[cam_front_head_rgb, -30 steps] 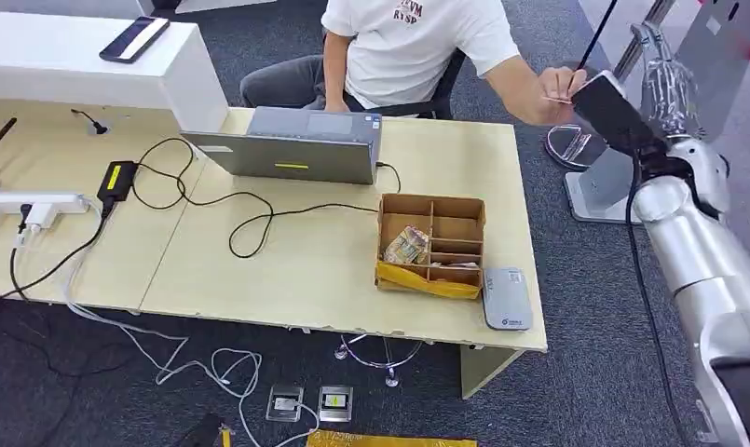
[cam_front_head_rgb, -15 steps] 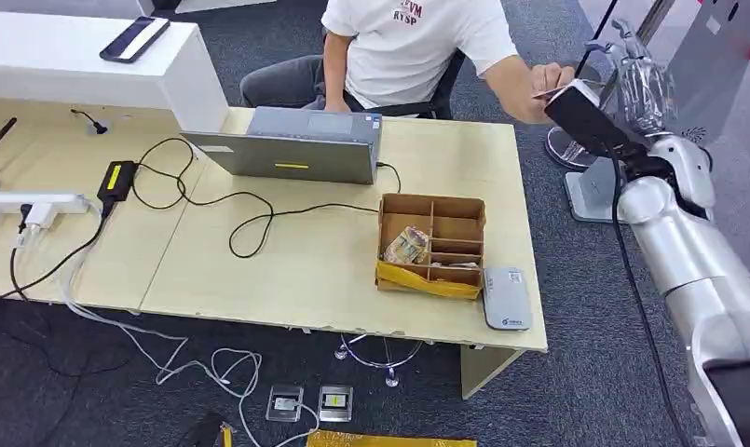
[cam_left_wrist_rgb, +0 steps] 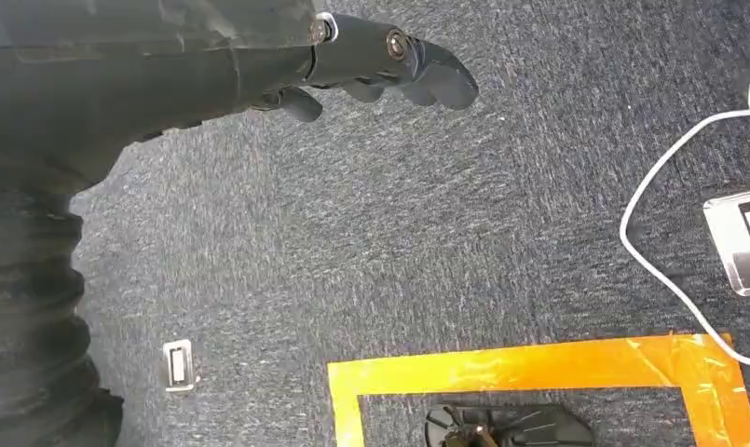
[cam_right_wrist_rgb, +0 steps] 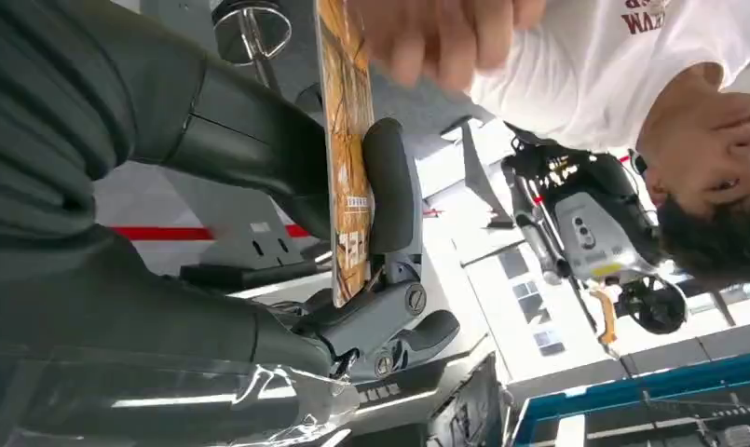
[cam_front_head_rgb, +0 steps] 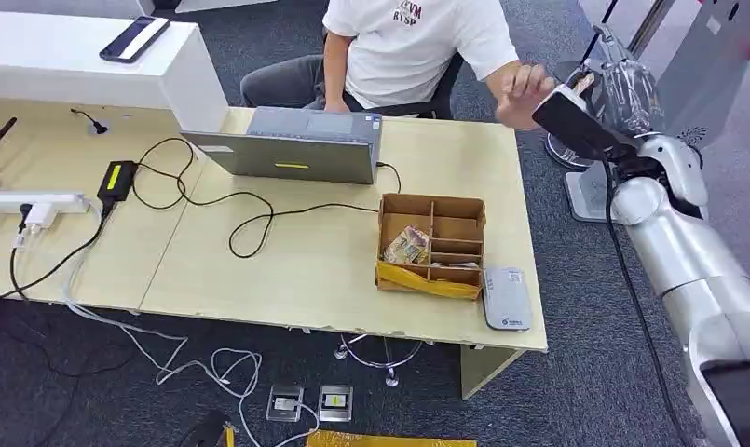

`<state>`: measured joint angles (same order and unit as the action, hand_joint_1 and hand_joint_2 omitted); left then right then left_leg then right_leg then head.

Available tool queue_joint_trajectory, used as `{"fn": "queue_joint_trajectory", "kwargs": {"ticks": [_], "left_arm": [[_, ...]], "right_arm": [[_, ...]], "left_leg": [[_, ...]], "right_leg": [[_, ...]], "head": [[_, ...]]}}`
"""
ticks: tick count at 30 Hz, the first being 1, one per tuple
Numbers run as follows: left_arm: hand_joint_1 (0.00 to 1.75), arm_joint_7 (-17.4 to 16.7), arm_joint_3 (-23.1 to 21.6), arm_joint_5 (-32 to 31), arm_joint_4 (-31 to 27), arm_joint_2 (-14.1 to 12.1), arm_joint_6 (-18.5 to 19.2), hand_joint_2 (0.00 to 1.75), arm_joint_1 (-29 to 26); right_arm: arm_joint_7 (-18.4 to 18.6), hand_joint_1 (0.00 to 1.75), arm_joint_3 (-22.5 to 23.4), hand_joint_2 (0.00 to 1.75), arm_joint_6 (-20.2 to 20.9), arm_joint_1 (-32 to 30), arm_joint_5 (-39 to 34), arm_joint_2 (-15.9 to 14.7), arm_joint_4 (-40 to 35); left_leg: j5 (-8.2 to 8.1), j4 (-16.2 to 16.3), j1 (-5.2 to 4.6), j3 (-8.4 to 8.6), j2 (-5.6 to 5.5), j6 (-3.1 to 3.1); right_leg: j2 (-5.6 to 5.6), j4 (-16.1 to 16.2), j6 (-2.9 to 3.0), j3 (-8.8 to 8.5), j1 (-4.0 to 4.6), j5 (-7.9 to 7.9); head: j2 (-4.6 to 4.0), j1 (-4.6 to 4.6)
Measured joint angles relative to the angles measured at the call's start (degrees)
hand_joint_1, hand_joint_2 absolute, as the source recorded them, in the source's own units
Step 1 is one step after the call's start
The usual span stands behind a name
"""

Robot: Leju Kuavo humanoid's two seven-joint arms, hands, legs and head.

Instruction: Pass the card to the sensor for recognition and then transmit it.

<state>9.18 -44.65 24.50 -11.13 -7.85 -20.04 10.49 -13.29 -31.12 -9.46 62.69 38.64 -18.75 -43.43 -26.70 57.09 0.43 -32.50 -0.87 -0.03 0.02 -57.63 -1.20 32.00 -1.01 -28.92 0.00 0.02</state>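
Orange flat card (cam_right_wrist_rgb: 345, 140) — right hand (cam_right_wrist_rgb: 371, 242) pinches.

- The person's white T-shirt (cam_front_head_rgb: 417, 42), just beside the raised right hand (cam_front_head_rgb: 622, 88), bore dark red print; the lower line read "RYSP", the line above was cut off.
- Printing on the card (cam_right_wrist_rgb: 346, 140) held in that hand was too blurred to read.
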Motion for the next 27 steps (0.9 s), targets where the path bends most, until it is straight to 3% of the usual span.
{"fn": "queue_joint_trajectory", "kwargs": {"ticks": [16, 27], "left_arm": [[0.00, 0.0, -0.1, 0.2, 0.0, 0.0, -0.1, 1.75, 0.2], [0.00, -0.1, -0.1, 2.5, 0.0, 0.1, -0.9, 1.75, -0.8]], "right_arm": [[0.9, 1.75, -0.8, 1.75, 0.4, -2.0, 0.0, -0.2, -1.1], [1.0, 1.75, 1.1, 1.75, -0.3, -8.0, -2.6, -4.1, -0.6]], "left_leg": [[0.00, 0.0, 0.00, 0.03, 0.03, 0.00], [-0.04, 0.0, -0.01, 0.02, 0.06, -0.02]], "right_leg": [[0.03, 0.0, 0.00, 0.02, 0.00, 0.00], [0.07, 0.0, 0.00, 0.03, -0.01, 0.00]], "head": [[-0.02, -0.02], [0.00, 0.00]]}}
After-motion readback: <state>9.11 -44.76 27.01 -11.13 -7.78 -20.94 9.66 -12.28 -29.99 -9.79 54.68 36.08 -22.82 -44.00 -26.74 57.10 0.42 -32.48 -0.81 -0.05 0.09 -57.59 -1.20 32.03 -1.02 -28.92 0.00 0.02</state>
